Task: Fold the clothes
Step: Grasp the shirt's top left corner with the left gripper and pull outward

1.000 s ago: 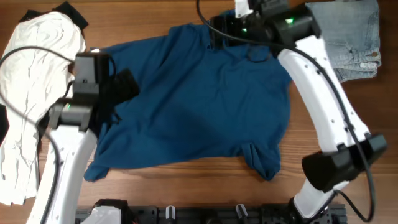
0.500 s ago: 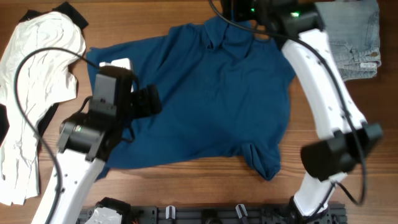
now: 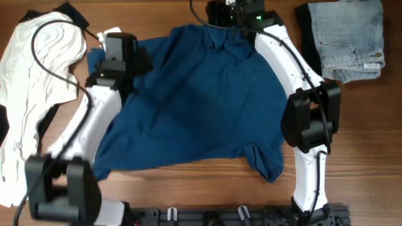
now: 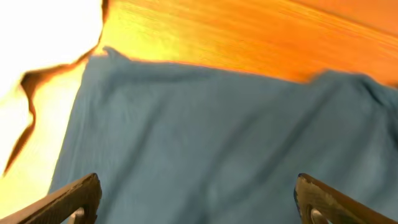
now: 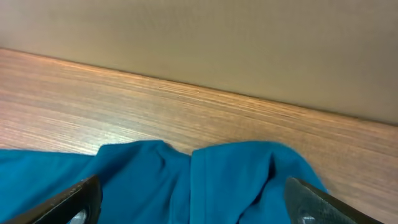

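Observation:
The dark-blue shirt [image 3: 201, 100] lies spread out and wrinkled across the middle of the table. My left gripper [image 3: 135, 59] hovers over its upper-left shoulder, open and holding nothing. In the left wrist view that gripper [image 4: 196, 202] has blue shirt cloth [image 4: 217, 124] spanning the gap between its wide-spread fingers. My right gripper [image 3: 217, 16] is at the shirt's far edge by the collar. It is open too, and in the right wrist view this gripper [image 5: 196, 205] looks down on bunched shirt folds [image 5: 186, 180]. The white garment [image 3: 31, 81] lies crumpled at the left. Folded jeans [image 3: 348, 41] sit at the far right corner.
Bare wooden table [image 3: 188, 182] shows in front of the shirt. More of the table [image 5: 186, 106] shows beyond the collar, up to its far edge. The white garment [image 4: 37, 37] borders the shirt's left sleeve. A dark cloth scrap [image 3: 72, 14] lies at the white garment's top.
My left arm has swung up and away onto the shirt's upper-left shoulder. My right gripper has moved out to the far edge by the collar. The shirt has barely shifted.

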Controlling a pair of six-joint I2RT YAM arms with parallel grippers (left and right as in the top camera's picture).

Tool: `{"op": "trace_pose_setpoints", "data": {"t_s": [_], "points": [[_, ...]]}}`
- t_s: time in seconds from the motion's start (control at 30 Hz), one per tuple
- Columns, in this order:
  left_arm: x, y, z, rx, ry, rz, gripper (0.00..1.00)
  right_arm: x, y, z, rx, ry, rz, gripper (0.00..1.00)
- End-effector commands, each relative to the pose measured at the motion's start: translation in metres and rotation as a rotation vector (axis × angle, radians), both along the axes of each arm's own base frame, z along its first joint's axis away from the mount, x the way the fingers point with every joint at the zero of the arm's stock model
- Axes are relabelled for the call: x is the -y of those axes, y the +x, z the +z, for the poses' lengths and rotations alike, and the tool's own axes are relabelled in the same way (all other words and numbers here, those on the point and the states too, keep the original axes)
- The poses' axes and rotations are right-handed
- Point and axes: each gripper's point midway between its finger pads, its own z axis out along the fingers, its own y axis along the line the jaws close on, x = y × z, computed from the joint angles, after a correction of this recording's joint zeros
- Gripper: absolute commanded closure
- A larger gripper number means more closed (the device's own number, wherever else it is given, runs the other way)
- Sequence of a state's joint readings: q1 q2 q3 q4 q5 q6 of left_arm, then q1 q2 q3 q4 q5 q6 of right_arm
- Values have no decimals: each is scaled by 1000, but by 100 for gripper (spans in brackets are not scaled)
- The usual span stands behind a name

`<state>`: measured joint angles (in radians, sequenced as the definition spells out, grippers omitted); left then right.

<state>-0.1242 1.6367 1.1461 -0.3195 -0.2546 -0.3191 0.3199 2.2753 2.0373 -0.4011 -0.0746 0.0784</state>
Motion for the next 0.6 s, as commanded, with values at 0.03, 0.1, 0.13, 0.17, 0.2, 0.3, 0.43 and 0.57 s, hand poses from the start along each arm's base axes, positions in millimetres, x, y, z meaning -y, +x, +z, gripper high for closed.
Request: {"op": "trace_pose_setpoints", "data": {"t_s": [0.03, 0.1, 0.13, 0.17, 0.2, 0.3, 0.43, 0.57], "points": [[-25, 37, -45, -35, -16, -97, 0, 0, 2, -13, -2, -49, 31, 7], [-39, 53, -57, -54, -40, -95, 0, 3, -1, -18, -18, -73, 39, 7], [-49, 65, -60, -55, -32, -96, 1, 4, -3, -21, -31, -80, 41, 6], [-56, 75, -59, -48, -22, -98, 1, 5, -4, -23, -40, -84, 41, 6], [-61, 83, -58, -45, -6, -105, 1, 6, -5, -24, -50, -87, 40, 6], [-77, 108, -45, -31, 84, -160, 1, 7, -9, -29, -70, -95, 42, 6], [-92, 124, -49, -37, 163, -213, 1, 8, -10, -30, -78, -94, 40, 6], [-110, 119, -77, -94, 162, -200, 5, 8, -10, -30, -77, -95, 40, 6]]}}
